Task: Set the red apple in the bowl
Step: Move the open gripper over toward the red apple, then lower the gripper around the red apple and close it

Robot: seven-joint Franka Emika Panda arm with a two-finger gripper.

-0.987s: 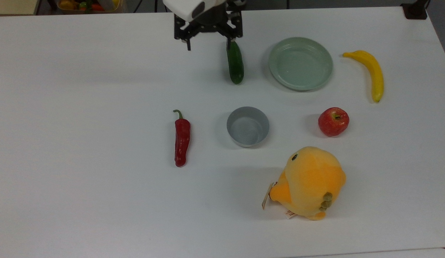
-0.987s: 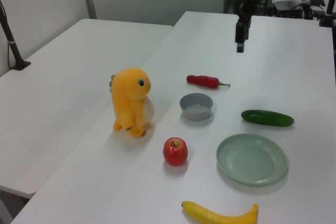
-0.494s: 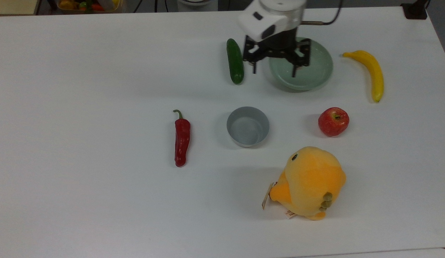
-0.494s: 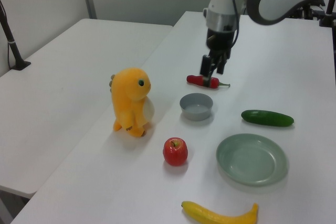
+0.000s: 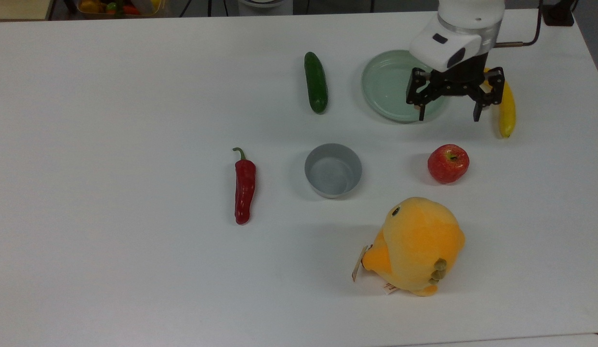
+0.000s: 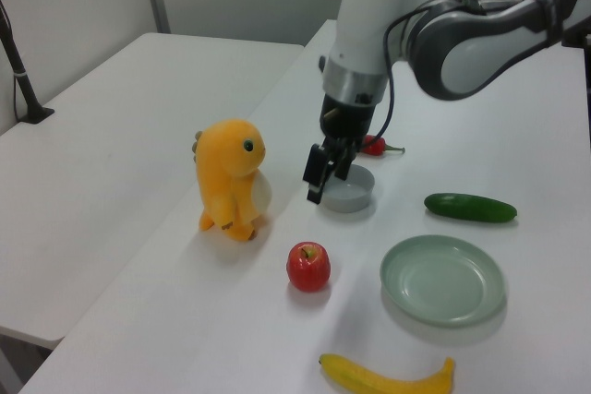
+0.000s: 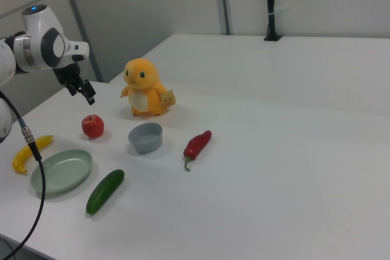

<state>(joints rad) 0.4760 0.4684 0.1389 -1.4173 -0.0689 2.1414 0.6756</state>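
- Scanning the top view left to right: red chili pepper and cucumber are lying well off to the left of the fingers, out of play.
- Grey bowl is sitting empty, left of and below the fingers in the top view, well apart from them.
- Pale green plate is lying just under the left finger; the gripper is overlapping the plate's right edge in the top view.
- Gripper is hanging in the air with its fingers spread wide and nothing between them.
- What has changed: a second ago it was over the cucumber's far end, half a second ago over the plate; it is now travelling right and is nearly across.
- Red apple is resting on the table just below the gap between the fingers in the top view, untouched, well right of the bowl.
- Yellow plush toy is sitting further below the apple; banana is just right of the right finger.
- Judgement: approach is nearly lined up; descent and grasp are remaining, then the carry left to the bowl.
- Risk: the banana is close, so the right finger is needing some clearance.
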